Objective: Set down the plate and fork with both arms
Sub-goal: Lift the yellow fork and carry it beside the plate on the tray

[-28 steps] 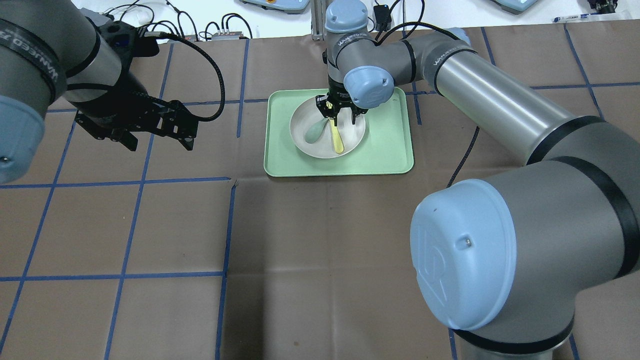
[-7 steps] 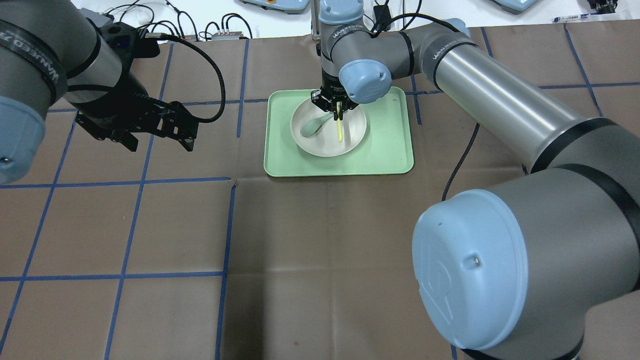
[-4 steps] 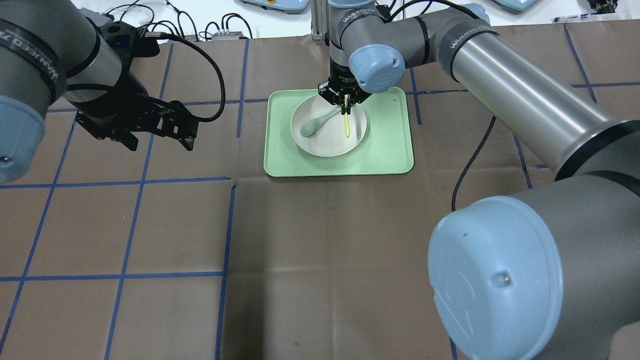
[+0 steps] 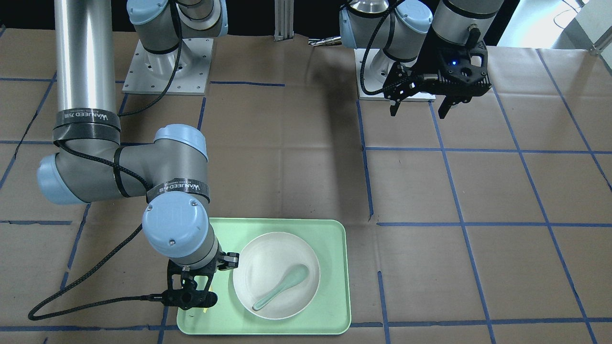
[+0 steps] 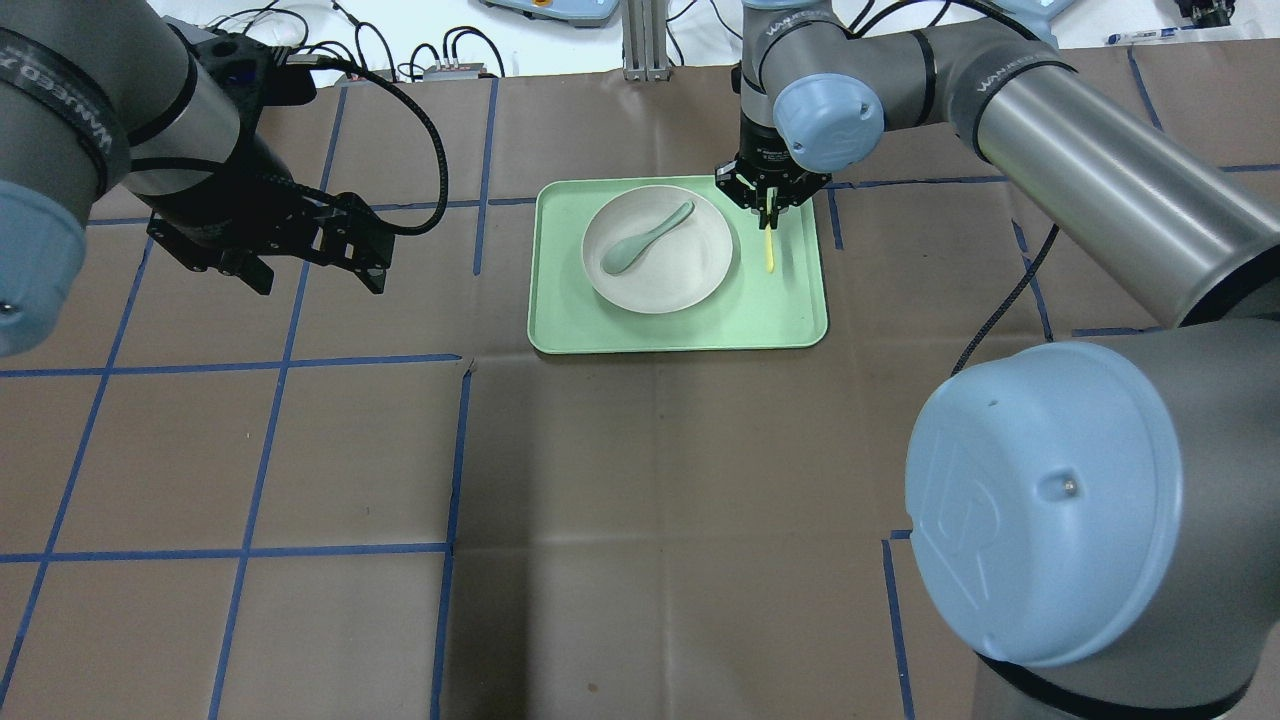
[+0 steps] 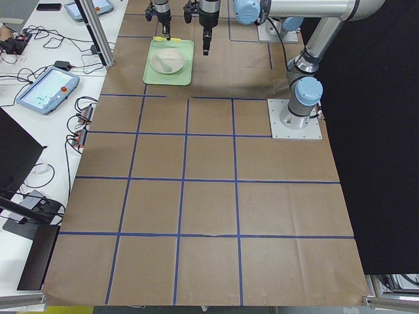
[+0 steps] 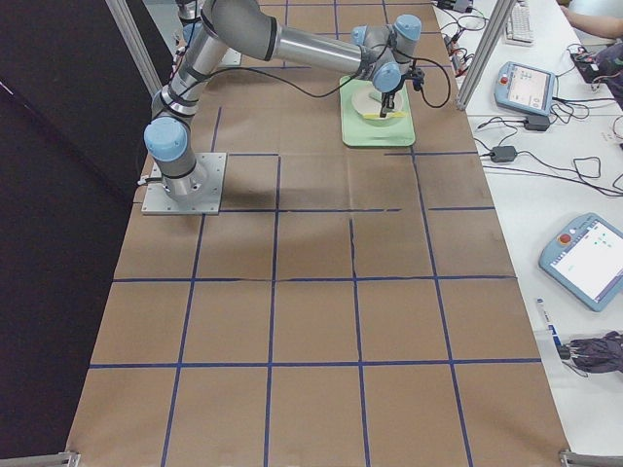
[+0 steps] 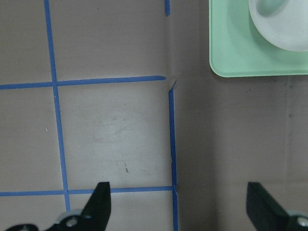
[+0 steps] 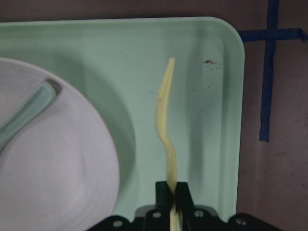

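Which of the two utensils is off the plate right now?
The pale-yellow fork: the right end effector pinches it over the green tray beside the plate, while the grey-green spoon lies in the plate.

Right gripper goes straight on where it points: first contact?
Likely the pale green rectangular tray, beside the round off-white plate; the pale-yellow plastic fork in the right gripper would touch first.
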